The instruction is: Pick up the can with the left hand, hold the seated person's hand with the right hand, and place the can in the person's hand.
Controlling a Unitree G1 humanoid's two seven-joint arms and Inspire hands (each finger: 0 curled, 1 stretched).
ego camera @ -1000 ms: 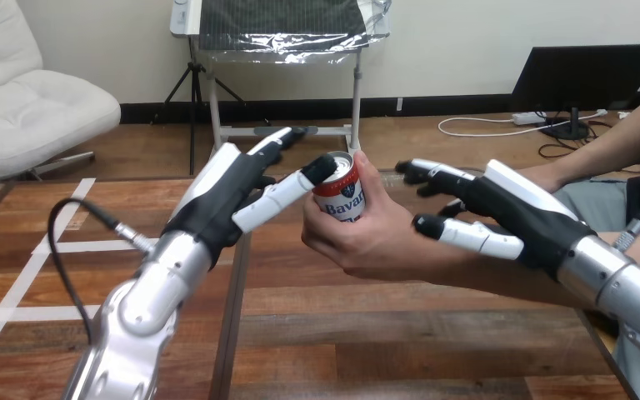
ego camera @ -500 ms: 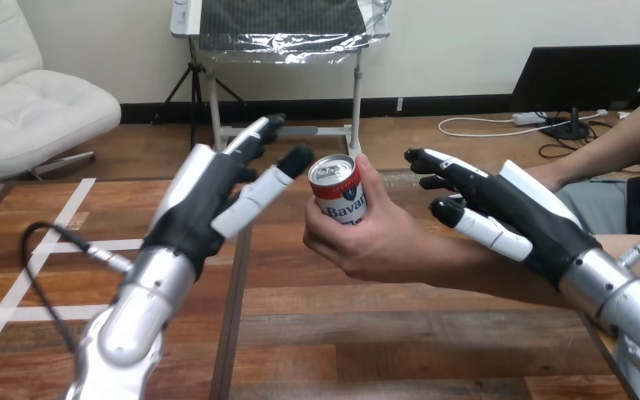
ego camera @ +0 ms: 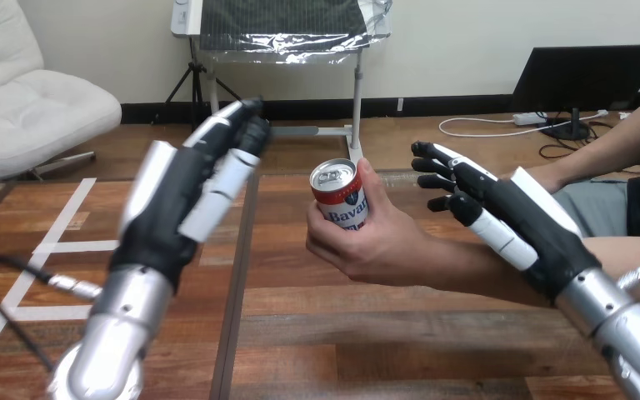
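Note:
A red, white and blue can (ego camera: 341, 197) stands upright in the person's hand (ego camera: 375, 242), whose fingers and thumb wrap it above the table's middle. My left hand (ego camera: 190, 187) is raised to the can's left, a clear gap away, fingers straight and open, holding nothing. My right hand (ego camera: 500, 212) hovers to the right of the person's hand, just over their forearm, fingers straight and spread, not gripping it.
The person's forearm (ego camera: 483, 271) reaches in from the right across the wooden table (ego camera: 317, 333). A dark seam runs down the tabletop under my left hand.
My left hand has moved away from the can and drawn back to the left. My right hand has lifted and shifted slightly right. The can stays in the person's hand.

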